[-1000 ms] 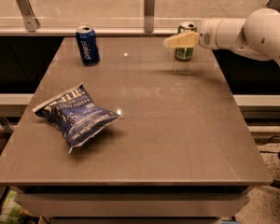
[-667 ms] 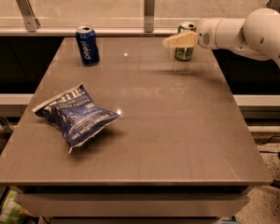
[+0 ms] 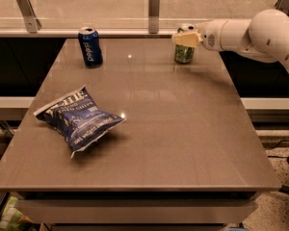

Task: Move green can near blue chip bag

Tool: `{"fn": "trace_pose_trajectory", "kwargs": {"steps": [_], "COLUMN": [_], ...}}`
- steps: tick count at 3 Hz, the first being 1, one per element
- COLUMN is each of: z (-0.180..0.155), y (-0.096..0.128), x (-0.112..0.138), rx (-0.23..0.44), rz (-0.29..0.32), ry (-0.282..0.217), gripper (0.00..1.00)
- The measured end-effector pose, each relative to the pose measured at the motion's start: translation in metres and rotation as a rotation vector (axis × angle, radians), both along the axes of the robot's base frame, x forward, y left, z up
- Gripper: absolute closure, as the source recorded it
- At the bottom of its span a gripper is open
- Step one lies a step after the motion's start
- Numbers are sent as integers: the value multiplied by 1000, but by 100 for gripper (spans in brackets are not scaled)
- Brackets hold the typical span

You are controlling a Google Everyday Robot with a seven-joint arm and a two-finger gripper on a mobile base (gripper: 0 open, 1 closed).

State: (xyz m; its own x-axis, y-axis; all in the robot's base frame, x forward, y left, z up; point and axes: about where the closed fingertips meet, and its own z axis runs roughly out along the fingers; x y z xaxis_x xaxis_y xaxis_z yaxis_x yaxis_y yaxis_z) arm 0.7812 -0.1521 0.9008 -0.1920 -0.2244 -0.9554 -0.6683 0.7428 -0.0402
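Gripper [image 3: 186,38] sitting against upper part of green can [image 3: 184,55] standing at far table [image 3: 183,129] edge; cannot tell if gripping.

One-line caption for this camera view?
Gripper at the green can on the table, far right; blue chip bag lies near left, Pepsi can far left.

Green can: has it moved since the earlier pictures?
Yes. The green can has shifted slightly left, right of the railing post, with the gripper at its top.
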Motion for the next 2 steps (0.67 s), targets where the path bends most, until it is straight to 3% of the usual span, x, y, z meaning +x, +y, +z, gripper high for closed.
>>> {"fn": "trace_pose_trajectory", "kwargs": {"steps": [2], "z": [-2], "y": [6], "x": [1], "rx": [1], "rz": [9], "ry": [3], "gripper": [87]}}
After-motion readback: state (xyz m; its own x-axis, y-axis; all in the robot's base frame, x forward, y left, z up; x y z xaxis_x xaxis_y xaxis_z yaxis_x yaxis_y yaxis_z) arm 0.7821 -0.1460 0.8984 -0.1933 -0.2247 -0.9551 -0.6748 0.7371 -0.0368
